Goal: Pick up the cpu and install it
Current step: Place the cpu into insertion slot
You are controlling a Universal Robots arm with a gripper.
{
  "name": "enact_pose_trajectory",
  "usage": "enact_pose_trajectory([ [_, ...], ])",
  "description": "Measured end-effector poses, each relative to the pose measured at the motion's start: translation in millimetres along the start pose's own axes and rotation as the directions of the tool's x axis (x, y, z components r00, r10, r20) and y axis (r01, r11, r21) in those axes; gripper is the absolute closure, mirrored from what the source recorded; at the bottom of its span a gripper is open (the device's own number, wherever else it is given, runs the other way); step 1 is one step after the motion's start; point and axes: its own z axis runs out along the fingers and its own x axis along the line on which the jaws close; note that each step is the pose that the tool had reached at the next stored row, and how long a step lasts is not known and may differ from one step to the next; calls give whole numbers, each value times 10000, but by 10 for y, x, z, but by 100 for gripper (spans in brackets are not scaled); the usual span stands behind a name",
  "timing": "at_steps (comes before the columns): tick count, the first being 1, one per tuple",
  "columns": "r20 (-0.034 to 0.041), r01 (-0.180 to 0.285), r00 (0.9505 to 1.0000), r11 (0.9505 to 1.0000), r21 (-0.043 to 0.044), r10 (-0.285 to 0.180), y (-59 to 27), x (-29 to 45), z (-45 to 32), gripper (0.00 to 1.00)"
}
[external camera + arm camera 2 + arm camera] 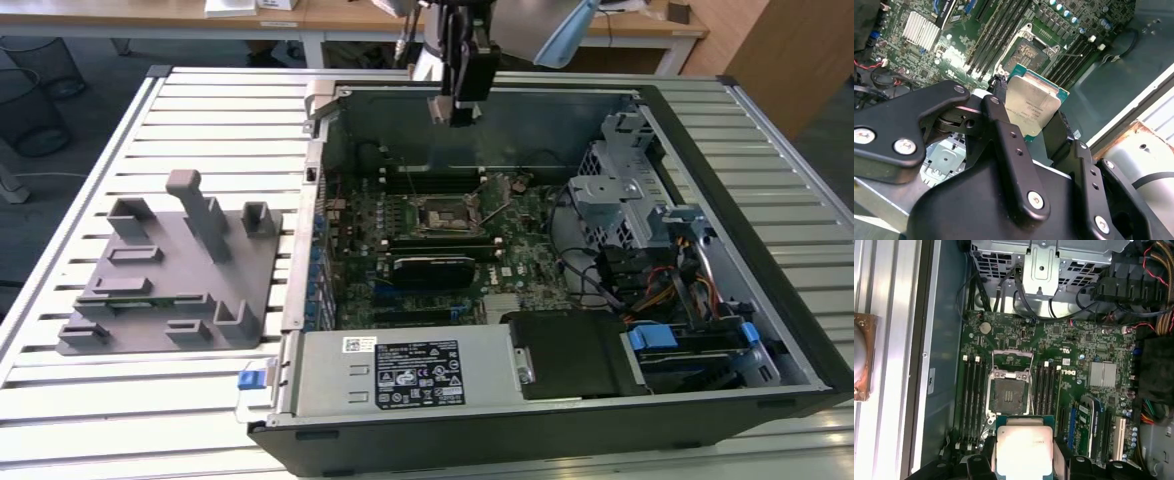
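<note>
The arm comes down from above at the far side of the open computer case (747,250), its wrist turned so the gripper (458,115) points straight down, hanging over the motherboard in front of the case's far wall and well clear of everything inside. The gripper is closed on the cpu (1031,107): in the second wrist view the two black fingers (1058,134) press against opposite edges of the chip, with its silvery top facing up toward the cameras. In the first wrist view the cpu (1024,450) sits level between the fingertips, held in the air above the green motherboard (1079,350) and not touching it. The socket (1010,392) lies open on the board, its dark square middle bare and its metal frame around it, with memory slots on either side; the chip is near it in line of sight but clearly apart from it. Out on the slatted metal table (200,110), at the exterior view's left, stands a grey plastic fixture (174,270) with upright posts, well apart from the gripper.
</note>
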Motion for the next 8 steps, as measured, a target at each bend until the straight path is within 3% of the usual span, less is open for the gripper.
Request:
enact_pose_trajectory([
  [6,-5,-33,10000,10000,-31,33,-7,4,94,46],
  [8,-115,-41,9999,10000,-56,40,-20,5,102,46],
])
